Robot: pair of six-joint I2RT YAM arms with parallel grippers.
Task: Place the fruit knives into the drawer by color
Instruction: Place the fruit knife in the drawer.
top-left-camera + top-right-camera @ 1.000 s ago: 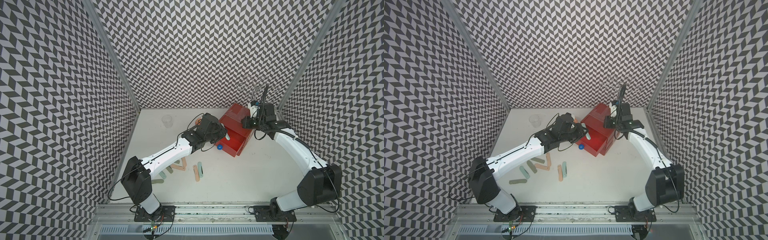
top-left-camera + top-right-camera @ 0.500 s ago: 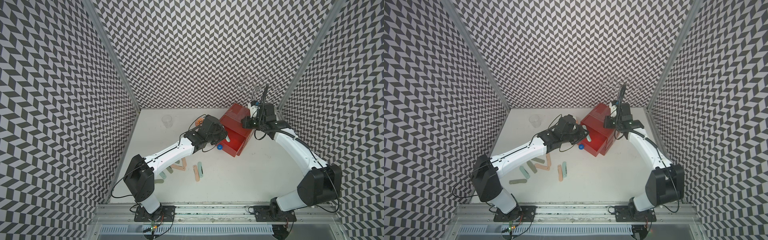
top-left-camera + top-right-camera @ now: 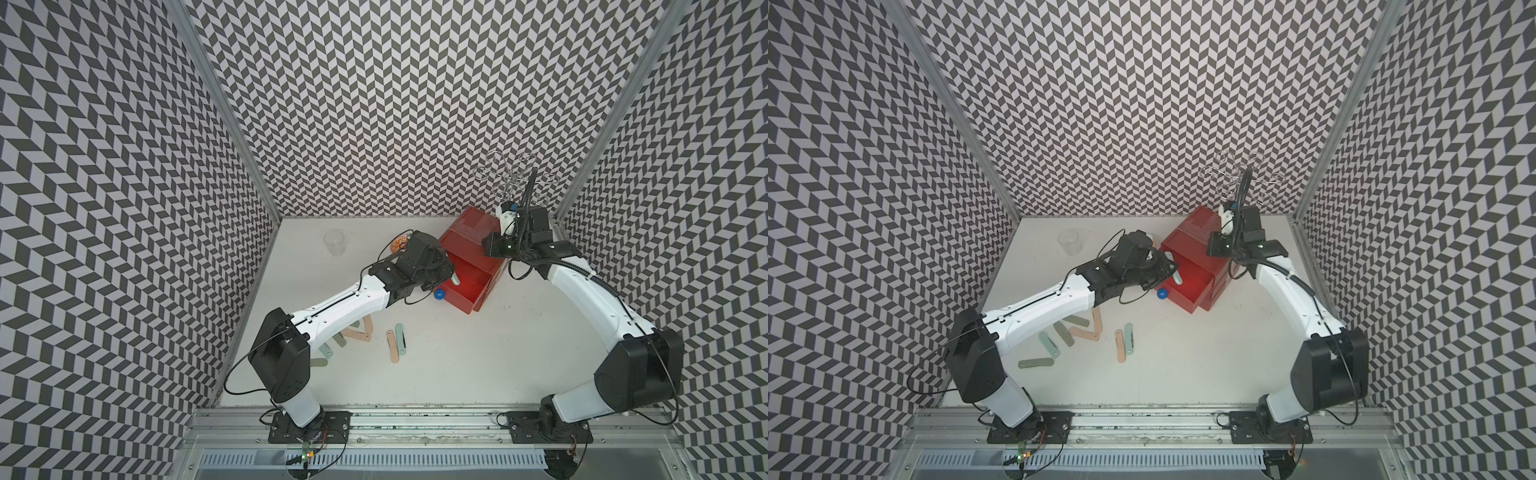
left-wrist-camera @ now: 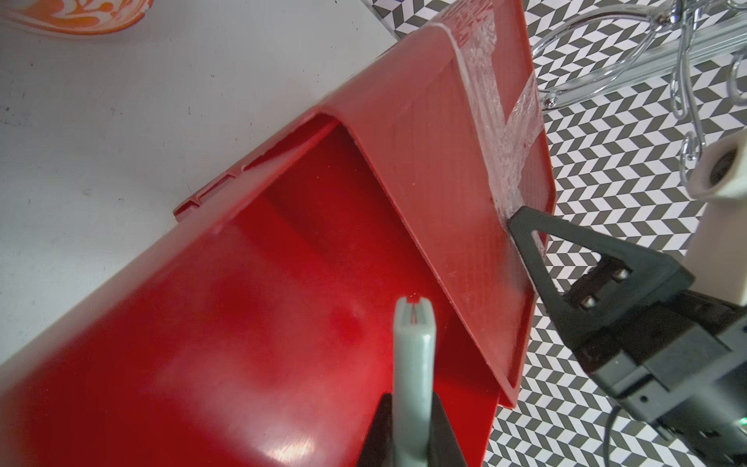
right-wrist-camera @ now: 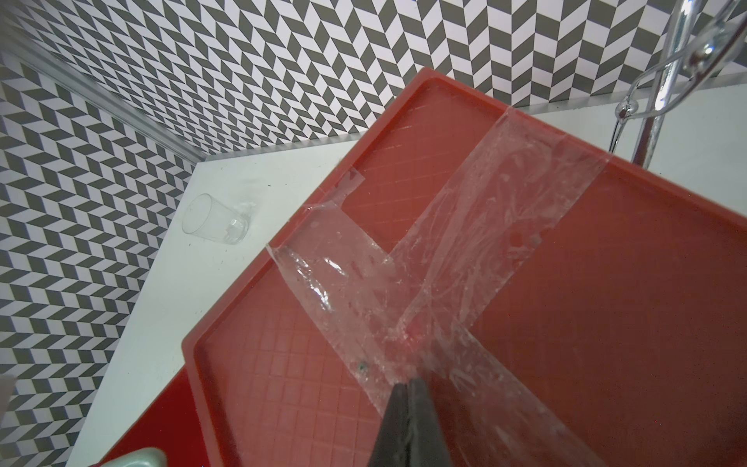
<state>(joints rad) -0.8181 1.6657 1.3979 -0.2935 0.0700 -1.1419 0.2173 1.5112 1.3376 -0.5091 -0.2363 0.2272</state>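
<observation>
The left gripper [image 4: 412,402] pinches a pale mint fruit knife [image 4: 414,356] by one end, long axis along the gripper's reach, free tip over the open drawer [image 3: 473,279]; in a top view the drawer floor lies at about 4 o'clock from that gripper, so a short lowering should do. The right gripper [image 5: 409,384], pressed together, rests on the chest top [image 5: 606,283] at the drawer's 1 o'clock.

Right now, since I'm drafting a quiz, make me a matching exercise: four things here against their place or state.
1 mint knife
2 right gripper
3 glass
4 knob

A shut, tips on chest top
B on the front of the open drawer
C on the table, away from the chest
D in the left gripper, over the drawer

Pairs: 1-D, 2-A, 3-C, 4-B
</observation>
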